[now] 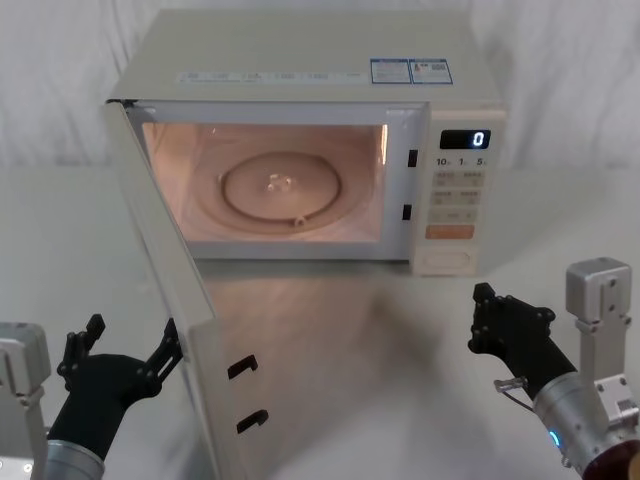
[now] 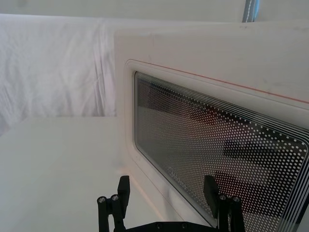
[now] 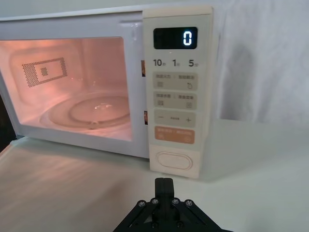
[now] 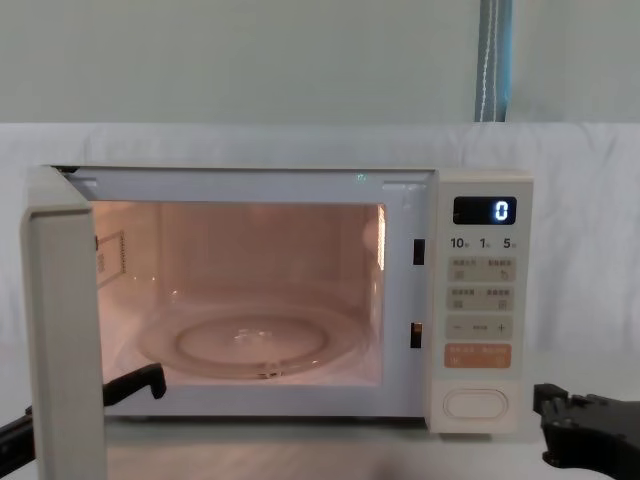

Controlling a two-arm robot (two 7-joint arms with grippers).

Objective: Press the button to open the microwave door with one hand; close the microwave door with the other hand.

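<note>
The microwave door (image 1: 180, 290) stands swung wide open to the left, with its inner face toward the lit cavity. My left gripper (image 1: 130, 345) is open and sits just outside the door, near its outer face. In the left wrist view the open left gripper (image 2: 167, 188) faces the door's dotted glass window (image 2: 217, 145). The cream oval button (image 1: 447, 261) sits at the bottom of the control panel. My right gripper (image 1: 485, 300) is shut, low in front of the button (image 3: 175, 161) and apart from it. The shut fingers (image 3: 164, 183) hold nothing.
The microwave (image 1: 300, 50) stands on a white cloth-covered table (image 1: 560, 210), its display (image 3: 175, 37) reading 0. A glass turntable (image 4: 250, 345) lies in the lit cavity. An orange key (image 3: 174, 135) sits just above the button. Two black latch hooks (image 1: 245, 392) stick out of the door's free edge.
</note>
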